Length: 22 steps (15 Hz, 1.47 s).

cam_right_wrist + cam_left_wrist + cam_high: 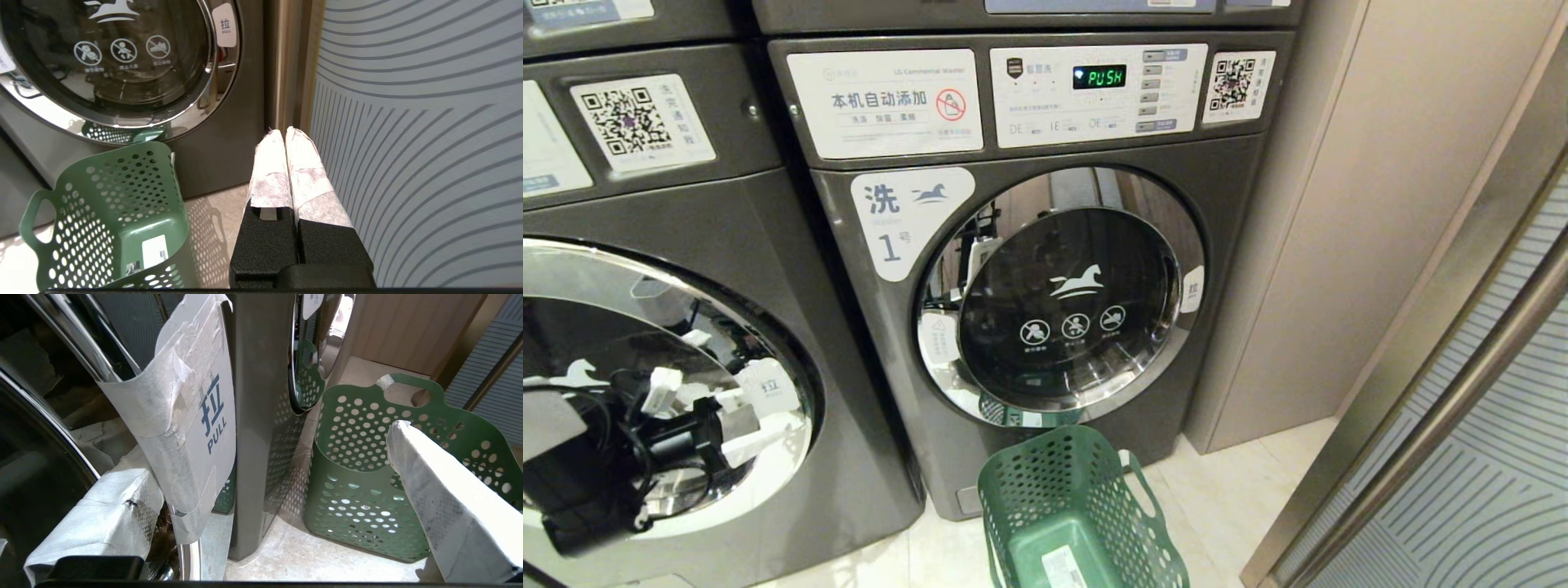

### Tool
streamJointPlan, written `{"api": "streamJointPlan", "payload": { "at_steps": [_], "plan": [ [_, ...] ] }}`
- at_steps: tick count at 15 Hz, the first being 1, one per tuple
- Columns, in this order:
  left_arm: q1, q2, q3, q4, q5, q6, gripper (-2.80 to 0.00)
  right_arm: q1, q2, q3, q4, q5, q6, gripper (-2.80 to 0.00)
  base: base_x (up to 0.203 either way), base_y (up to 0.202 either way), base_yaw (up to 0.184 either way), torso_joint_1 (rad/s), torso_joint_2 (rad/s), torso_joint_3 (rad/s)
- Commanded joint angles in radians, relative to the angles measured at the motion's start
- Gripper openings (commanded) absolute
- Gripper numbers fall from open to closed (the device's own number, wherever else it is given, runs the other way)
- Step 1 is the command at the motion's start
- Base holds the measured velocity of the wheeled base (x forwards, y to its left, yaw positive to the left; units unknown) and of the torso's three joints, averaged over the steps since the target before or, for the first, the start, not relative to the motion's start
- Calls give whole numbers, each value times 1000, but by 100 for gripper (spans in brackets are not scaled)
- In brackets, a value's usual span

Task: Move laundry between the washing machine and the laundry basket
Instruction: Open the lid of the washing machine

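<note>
Laundry basket (1066, 514): green, perforated plastic, with a white label on its floor; stands upright on the pale tiled floor (1241, 490) just in front of washing machine no. 1 (1045, 269) and below its round door (1066, 298), which is shut. Display reads PUSH (1099, 77). A second machine (662, 327) adjoins on the left; a beige panel wall (1339, 229) and a striped glass partition (1486, 457) stand on the right. Left gripper (261, 498): fingers wide apart, holding nothing, one taped finger (106, 510) at the second machine's door edge by the taped PULL tab (196, 428), the other (445, 498) showing in front of the basket; the head view shows the gripper at the lower left. Right gripper (286, 163): fingers pressed together, empty, near the partition, seen in its wrist view only.
</note>
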Motion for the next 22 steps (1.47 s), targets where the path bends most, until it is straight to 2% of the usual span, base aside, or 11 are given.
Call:
{"api": "streamJointPlan", "payload": {
  "at_steps": [1, 4, 11, 13, 16, 18, 20, 21, 22],
  "plan": [
    [30, -20, 21, -9, -1, 7, 0, 0, 1, 34, -1, 0, 0, -280, 0, 0, 0, 0, 0, 0],
    [136, -53, 76, -9, 12, 13, 0, 0, 1, 34, -1, 0, 0, -280, 0, 0, 0, 0, 0, 0],
    [474, -85, 88, -9, -3, 3, 0, 0, 1, 34, -1, 0, 0, -280, 0, 0, 0, 0, 0, 0],
    [550, -169, 108, -9, -4, -17, 0, 0, 1, 34, -1, 0, 0, -280, 0, 0, 0, 0, 0, 0],
    [698, -462, 229, -8, -4, -56, 0, 0, 1, 34, -1, 0, 0, -280, 0, 0, 0, 0, 0, 0],
    [874, -745, 318, 28, -4, -114, 0, 0, 1, 34, -1, 0, 0, -280, 0, 0, 0, 0, 0, 0],
    [1056, -1050, 357, 111, 11, -210, 0, 0, 1, 34, -1, 0, 0, -280, 0, 0, 0, 0, 0, 0],
    [1119, -1203, 360, 162, 75, -291, 0, 0, 1, 34, -1, 0, 0, -280, 0, 0, 0, 0, 0, 0],
    [1167, -1336, 352, 204, 176, -395, 0, 0, 1, 34, -1, 0, 0, -280, 0, 0, 0, 0, 0, 0]
  ]
}}
